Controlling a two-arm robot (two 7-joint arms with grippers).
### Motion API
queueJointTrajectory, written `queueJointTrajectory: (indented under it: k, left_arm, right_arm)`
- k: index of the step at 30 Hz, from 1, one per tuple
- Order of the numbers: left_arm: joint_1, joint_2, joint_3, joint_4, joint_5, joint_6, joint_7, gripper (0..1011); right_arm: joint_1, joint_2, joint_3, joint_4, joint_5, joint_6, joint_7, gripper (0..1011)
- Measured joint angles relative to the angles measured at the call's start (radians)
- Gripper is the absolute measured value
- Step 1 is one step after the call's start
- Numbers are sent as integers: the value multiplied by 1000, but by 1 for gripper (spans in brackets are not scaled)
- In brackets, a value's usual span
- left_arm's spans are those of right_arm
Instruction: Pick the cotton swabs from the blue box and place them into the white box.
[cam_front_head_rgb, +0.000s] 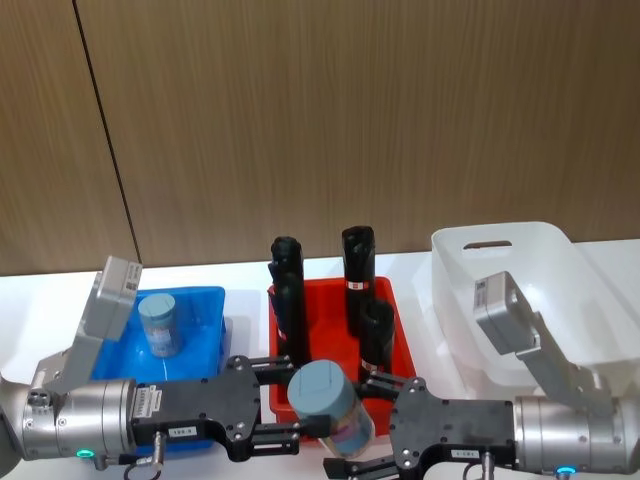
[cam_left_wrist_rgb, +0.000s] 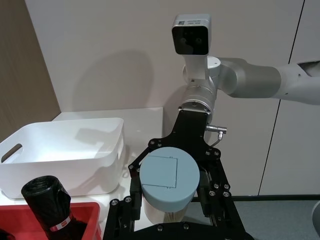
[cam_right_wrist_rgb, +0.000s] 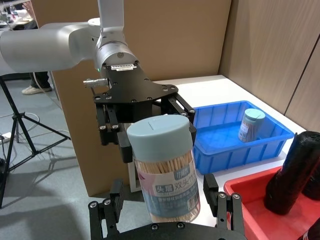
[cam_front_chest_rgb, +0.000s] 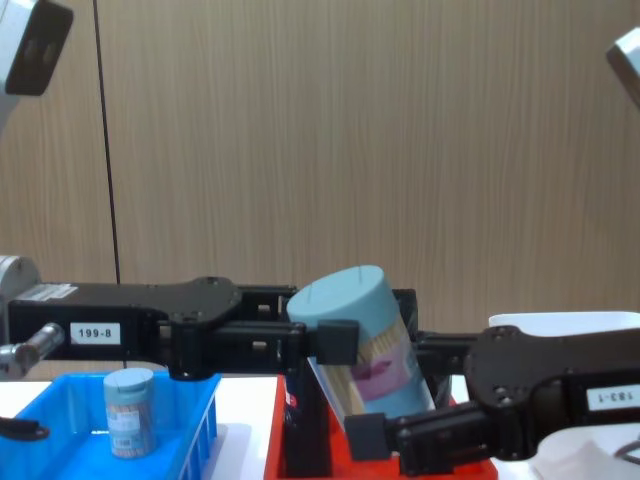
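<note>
far left: second jar (cam_front_head_rgb: 158, 325) upright in blue box (cam_front_head_rgb: 205, 300). centre, near edge of red tray (cam_front_head_rgb: 330, 330): left end effector (cam_front_head_rgb: 300, 402) clamped on held jar (cam_front_head_rgb: 335, 408), tilted, off tabletop; right end effector (cam_front_head_rgb: 362, 425) apart, straddling jar base. looks like mid-handover. next: close right, release left, carry right to white box (cam_front_head_rgb: 560, 250).
</note>
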Motion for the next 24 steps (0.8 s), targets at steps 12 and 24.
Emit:
queueJointTrajectory:
  k: [12, 24]
  left_arm:
    - [0, 0, 0, 0, 0, 0, 0, 663]
    - [0, 0, 0, 0, 0, 0, 1, 660]
  right_arm:
    - [15, -9, -15, 12, -8, 1, -21, 883]
    - [22, -9, -26, 15, -8, 4, -34, 650]
